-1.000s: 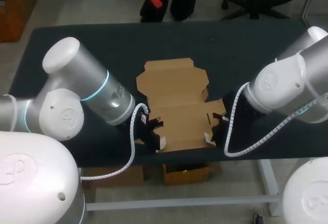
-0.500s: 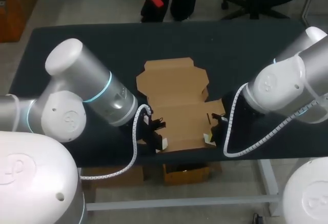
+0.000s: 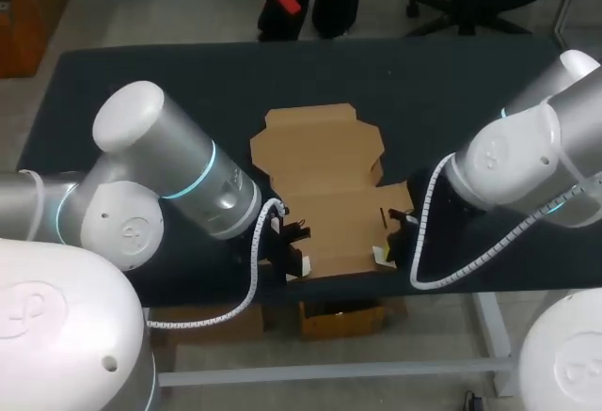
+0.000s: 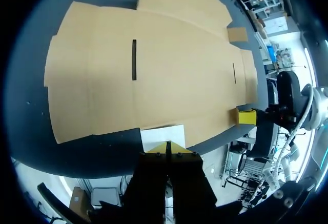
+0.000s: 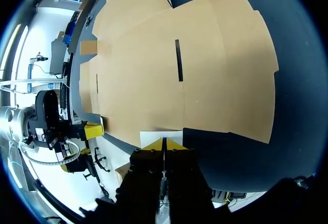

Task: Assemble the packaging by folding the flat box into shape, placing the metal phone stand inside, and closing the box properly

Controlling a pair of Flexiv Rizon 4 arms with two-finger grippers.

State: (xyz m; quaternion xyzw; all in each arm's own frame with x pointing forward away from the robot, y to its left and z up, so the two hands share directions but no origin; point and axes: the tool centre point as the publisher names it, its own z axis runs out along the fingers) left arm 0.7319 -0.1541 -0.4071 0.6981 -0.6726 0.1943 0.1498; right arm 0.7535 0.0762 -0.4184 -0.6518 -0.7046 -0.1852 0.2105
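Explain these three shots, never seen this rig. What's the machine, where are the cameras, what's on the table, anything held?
Two robot arms work at a dark table: the left arm and the right arm. The head view looks down from above and behind them. The two round pictures come from a camera on each wrist, looking out along the fingers. On the table lies one flat cardboard box, unfolded, with slots cut in it. Both grippers are at the box's near edge, the left gripper and the right gripper. Each has its yellow tips pressed together right at a small white tab. Whether the tabs are actually pinched, I can't tell. No phone stand shows.
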